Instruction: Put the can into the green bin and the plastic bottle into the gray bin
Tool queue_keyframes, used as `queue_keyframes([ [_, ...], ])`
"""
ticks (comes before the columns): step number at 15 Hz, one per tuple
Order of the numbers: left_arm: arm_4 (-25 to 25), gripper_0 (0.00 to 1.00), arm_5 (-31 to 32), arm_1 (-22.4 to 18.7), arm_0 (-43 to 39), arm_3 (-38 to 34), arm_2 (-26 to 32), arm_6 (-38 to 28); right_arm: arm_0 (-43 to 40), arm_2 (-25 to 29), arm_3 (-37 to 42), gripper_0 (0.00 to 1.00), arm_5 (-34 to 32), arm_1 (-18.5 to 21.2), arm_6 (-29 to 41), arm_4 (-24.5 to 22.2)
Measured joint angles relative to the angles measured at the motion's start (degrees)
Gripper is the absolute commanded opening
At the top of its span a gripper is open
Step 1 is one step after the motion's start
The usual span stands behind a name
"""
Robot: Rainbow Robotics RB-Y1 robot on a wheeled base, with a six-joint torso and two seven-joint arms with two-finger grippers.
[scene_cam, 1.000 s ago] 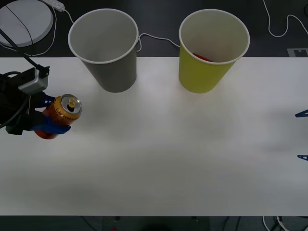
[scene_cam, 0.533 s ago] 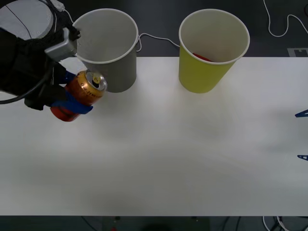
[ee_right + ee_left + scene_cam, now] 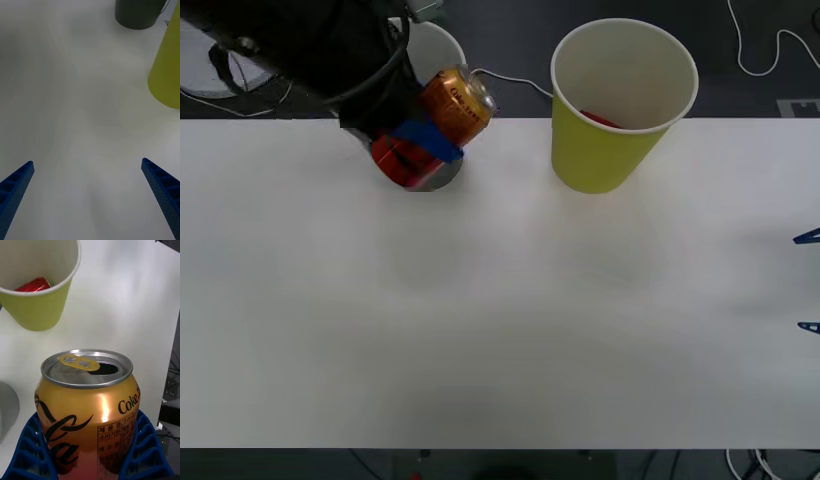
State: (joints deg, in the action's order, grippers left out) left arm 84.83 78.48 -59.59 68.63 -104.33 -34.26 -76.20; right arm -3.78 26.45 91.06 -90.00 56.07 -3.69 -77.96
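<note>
Left gripper (image 3: 420, 150) fingers pinching the can (image 3: 432, 125) above the gray bin (image 3: 442, 45); next carry right over the green bin (image 3: 620, 150); right gripper (image 3: 88, 202) fingers spread.

Colours and patterns, tabletop set

Can (image 3: 88, 416): orange fading to red at base, black script, silver lid, gold tab. Green bin (image 3: 620, 105): yellow-green wall, white rim, pale inside; red item (image 3: 33, 284) within. Gray bin (image 3: 138, 14): dark gray wall, white rim. Left gripper (image 3: 88, 455): blue ribbed fingers (image 3: 28, 450) on the can, black arm. Right gripper (image 3: 88, 195): blue perforated fingers. Table (image 3: 500, 300): plain white. Cable (image 3: 505, 80): white on dark floor.
</note>
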Motion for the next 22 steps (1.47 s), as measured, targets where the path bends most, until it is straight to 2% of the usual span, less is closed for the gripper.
queue_keyframes([
  [5,0.95,0.0,-6.23,8.44,16.14,13.74,-14.09,-1.77,0.0,0.0,0.0,1.0,0.0,0.0,0.0,0.0],
  [7,0.03,0.0,-7.58,12.9,22.09,21.48,-18.44,-1.85,0.0,0.0,0.0,1.0,0.0,0.0,0.0,0.0],
  [10,-0.16,0.0,-9.72,19.84,27.53,31.03,-21.46,-1.92,0.0,0.0,0.0,1.0,0.0,0.0,0.0,0.0],
  [18,-1.68,0.0,-20.35,38.23,39.58,58.51,-31.05,-1.87,0.0,0.0,0.0,1.0,0.0,0.0,0.0,0.0],
  [22,-2.57,0.0,-24.99,43.98,41.24,67.42,-34.35,-1.79,0.0,0.0,0.0,1.0,0.0,0.0,0.0,0.0],
])
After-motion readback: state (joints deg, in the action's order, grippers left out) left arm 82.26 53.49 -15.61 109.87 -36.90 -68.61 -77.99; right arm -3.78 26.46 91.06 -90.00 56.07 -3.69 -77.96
